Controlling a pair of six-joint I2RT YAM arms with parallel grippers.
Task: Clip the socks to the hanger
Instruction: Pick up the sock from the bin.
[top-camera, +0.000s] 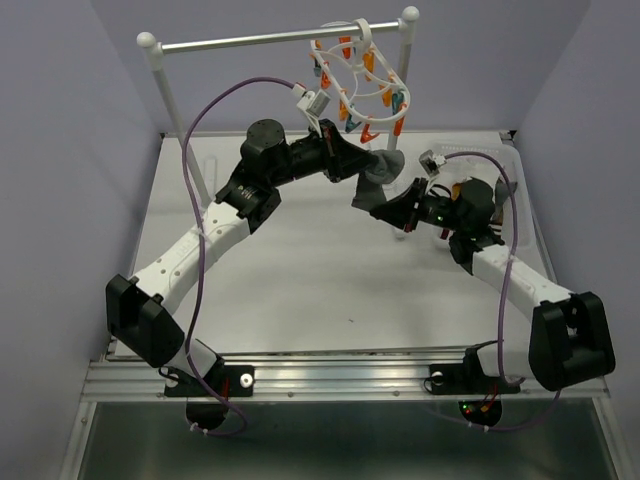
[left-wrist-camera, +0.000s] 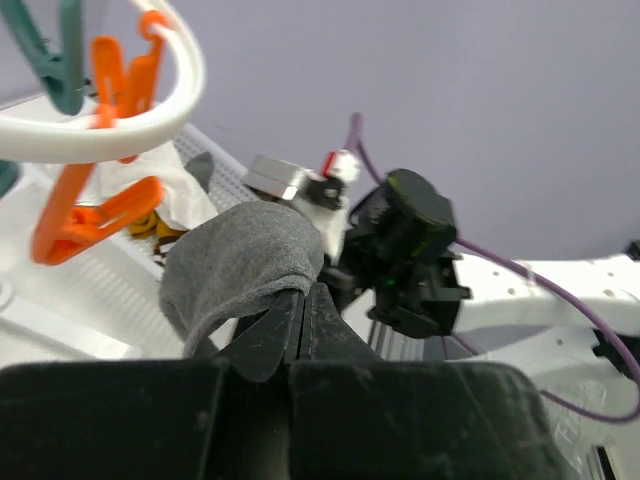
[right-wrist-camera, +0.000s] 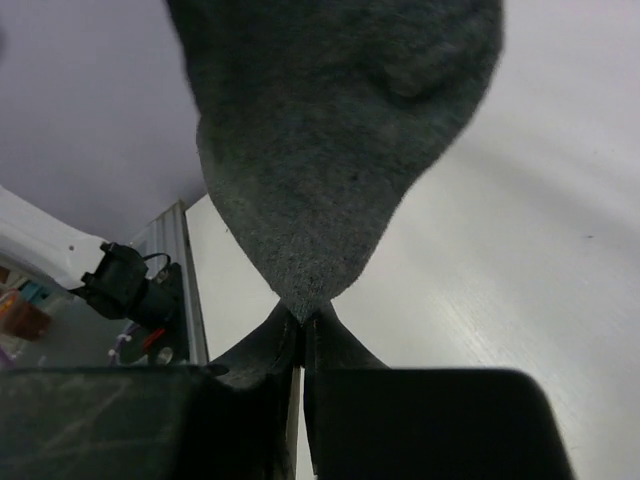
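A grey sock (top-camera: 379, 176) hangs in the air between my two grippers, just below the hanger (top-camera: 362, 80). The left gripper (top-camera: 361, 162) is shut on the sock's upper edge; in the left wrist view its jaws (left-wrist-camera: 303, 292) pinch the grey sock (left-wrist-camera: 240, 262) under the hanger's white ring (left-wrist-camera: 110, 135) and an orange clip (left-wrist-camera: 92, 222). The right gripper (top-camera: 379, 208) is shut on the lower end; in the right wrist view its jaws (right-wrist-camera: 303, 316) pinch the pointed tip of the grey sock (right-wrist-camera: 340, 130). The hanger dangles orange and teal clips.
The hanger hooks on a metal rail (top-camera: 250, 40) between white ball-topped posts at the back. A white perforated basket (top-camera: 517, 178) stands at the back right behind the right arm, with white and mustard fabric (left-wrist-camera: 150, 200) in it.
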